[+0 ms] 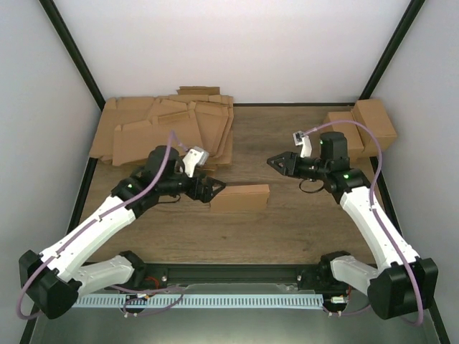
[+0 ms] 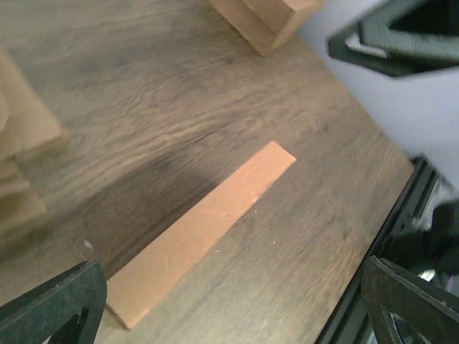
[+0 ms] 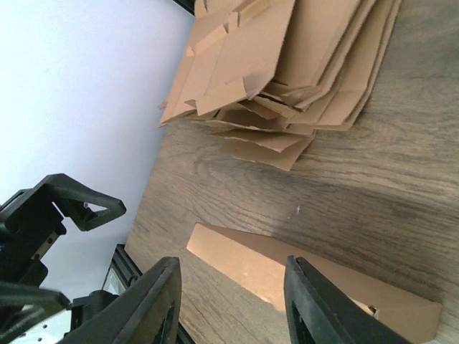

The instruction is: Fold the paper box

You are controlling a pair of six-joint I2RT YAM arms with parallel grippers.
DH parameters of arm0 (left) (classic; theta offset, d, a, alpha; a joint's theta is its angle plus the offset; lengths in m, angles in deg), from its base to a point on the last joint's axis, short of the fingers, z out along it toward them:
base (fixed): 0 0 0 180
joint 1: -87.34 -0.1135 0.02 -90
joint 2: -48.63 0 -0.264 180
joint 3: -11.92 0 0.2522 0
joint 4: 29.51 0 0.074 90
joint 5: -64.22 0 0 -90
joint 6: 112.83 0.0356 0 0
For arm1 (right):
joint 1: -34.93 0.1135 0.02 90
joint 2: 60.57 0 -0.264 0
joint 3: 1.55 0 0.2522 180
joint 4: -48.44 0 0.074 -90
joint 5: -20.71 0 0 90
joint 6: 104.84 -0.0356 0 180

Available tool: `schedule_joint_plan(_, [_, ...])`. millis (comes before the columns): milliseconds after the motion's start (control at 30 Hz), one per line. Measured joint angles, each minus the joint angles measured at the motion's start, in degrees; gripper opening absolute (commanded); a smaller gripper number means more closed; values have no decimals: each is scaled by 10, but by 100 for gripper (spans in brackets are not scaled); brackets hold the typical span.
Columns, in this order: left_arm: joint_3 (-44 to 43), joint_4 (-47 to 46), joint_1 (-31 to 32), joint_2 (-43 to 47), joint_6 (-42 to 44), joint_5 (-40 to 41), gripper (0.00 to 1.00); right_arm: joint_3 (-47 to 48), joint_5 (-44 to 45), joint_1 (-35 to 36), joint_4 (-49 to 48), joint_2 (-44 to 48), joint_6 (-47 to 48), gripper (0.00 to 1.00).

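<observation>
Left gripper point(image 1: 211, 188) is spread wide with nothing in it. In the wrist view the two dark fingers sit way out at either side of the frame with the paper box showing between them. It's parked right at the left end of the paper box point(image 1: 241, 197); can't tell if a fingertip is actually touching the cardboard.

Right gripper point(image 1: 280, 163) is partly parted and also empty. It hangs above the surface, off the box's right end toward the far edge, and is clearly apart from the box.

The box itself is a wide, low, plain brown carton with crisp edges and a matte face. It lies about mid-surface, its long side parallel to the near edge.

The surface point(image 1: 287, 229) is dark wood-grain board with visible streaks. It's boxed in by plain white walls point(image 1: 229, 43) and black frame posts point(image 1: 72, 54) running up at the far corners. A white slotted cable duct point(image 1: 237, 301) runs along the near edge between the arm bases.

A messy fanned stack of flat cardboard sheets point(image 1: 168, 129), die-cut with flaps and tabs sticking out, fills the far left corner just behind the left arm. Two taller blocky brown cartons point(image 1: 362, 127) sit in the far right corner, behind the right arm's wrist. A purple cable point(image 1: 166, 154) loops along each arm.
</observation>
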Motion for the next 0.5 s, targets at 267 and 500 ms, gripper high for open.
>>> schedule_joint_plan(267, [-50,38,84,-82,256,77,100,-1,-2,0,7,71,3,44])
schedule_joint_plan(500, [-67,59,104,-174,397,159,95,-20,-2,0,26,116,3,44])
